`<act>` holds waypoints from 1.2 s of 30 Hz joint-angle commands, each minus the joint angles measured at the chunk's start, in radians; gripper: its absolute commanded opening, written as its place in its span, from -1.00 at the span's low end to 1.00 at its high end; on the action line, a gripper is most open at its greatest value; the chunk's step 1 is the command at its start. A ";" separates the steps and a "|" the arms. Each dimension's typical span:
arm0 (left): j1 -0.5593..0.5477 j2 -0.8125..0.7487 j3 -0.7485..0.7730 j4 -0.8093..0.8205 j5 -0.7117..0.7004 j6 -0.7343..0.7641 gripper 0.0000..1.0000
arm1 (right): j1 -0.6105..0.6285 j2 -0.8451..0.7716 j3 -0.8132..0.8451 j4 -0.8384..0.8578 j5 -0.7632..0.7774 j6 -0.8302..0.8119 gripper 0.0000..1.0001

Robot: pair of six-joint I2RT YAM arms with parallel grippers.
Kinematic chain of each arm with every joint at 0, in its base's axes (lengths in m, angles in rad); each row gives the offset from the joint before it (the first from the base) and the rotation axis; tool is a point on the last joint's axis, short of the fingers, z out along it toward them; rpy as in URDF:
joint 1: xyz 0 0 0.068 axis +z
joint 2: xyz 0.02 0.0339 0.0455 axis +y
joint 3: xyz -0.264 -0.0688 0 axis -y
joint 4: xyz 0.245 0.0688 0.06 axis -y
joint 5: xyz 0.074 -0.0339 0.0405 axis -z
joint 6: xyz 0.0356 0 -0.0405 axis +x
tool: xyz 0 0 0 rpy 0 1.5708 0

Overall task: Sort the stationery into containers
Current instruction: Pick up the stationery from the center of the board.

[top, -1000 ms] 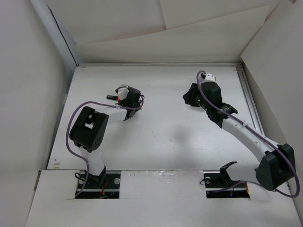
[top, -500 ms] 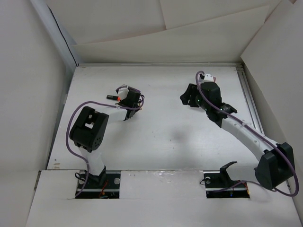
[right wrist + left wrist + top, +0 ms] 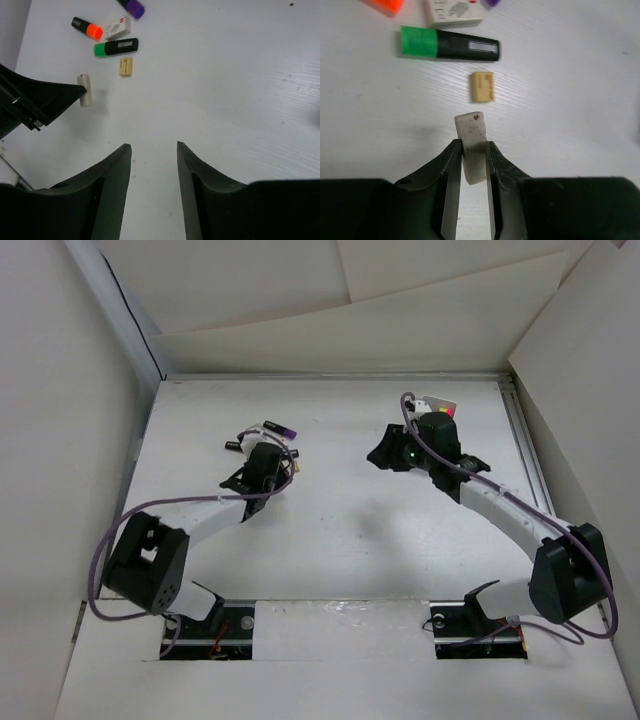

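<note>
Left claw (image 3: 472, 150): clamped on speckled white eraser (image 3: 471, 134), left of worktop (image 3: 340, 530) centre.
Right claw (image 3: 152, 150): apart, holding nothing.
Room: wide worktop stretch between arms.
Tan eraser (image 3: 483, 86): just beyond white eraser.
Green marker (image 3: 449, 45): farther, black-bodied, crosswise.
Box (image 3: 440, 402): far-right, behind right arm.

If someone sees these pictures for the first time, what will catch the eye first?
First, the left gripper, shut on an off-white speckled rubber eraser that sticks out of its jaws over the white table. Beyond it lie a small tan eraser block and a black plastic highlighter with a green cap. The right gripper hangs open, holding nothing.
</note>
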 commanded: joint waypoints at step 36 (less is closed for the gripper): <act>-0.012 -0.230 -0.228 0.508 0.669 0.284 -1.00 | 0.107 0.364 0.191 0.323 -0.395 0.218 0.12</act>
